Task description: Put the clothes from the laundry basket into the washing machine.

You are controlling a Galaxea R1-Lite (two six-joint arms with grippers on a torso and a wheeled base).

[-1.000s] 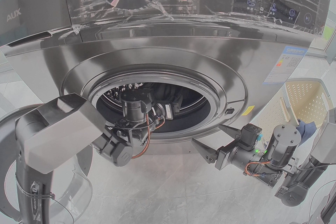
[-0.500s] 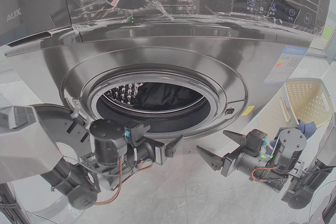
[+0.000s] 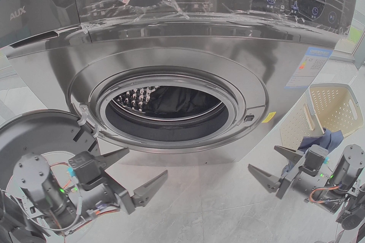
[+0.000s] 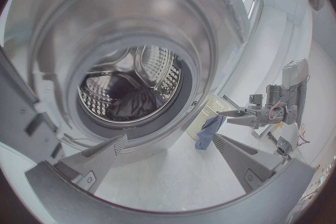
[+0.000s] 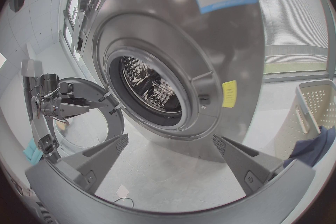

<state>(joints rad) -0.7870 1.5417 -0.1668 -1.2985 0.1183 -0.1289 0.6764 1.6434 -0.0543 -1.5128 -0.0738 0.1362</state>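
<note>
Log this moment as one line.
left pincer open, empty | right pincer open, empty | dark garment in drum | blue garment draped on laundry basket

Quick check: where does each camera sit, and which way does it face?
Head view: on the head, looking forward and down at the washing machine and its open door; left gripper and right gripper show low, jaws open.
Left wrist view: on the left wrist, facing into the drum; own jaws frame it, right gripper beyond.
Right wrist view: on the right wrist, facing the drum at an angle; own jaws in front, left gripper beyond.
Shared: all show the drum, laundry basket and blue garment.
</note>
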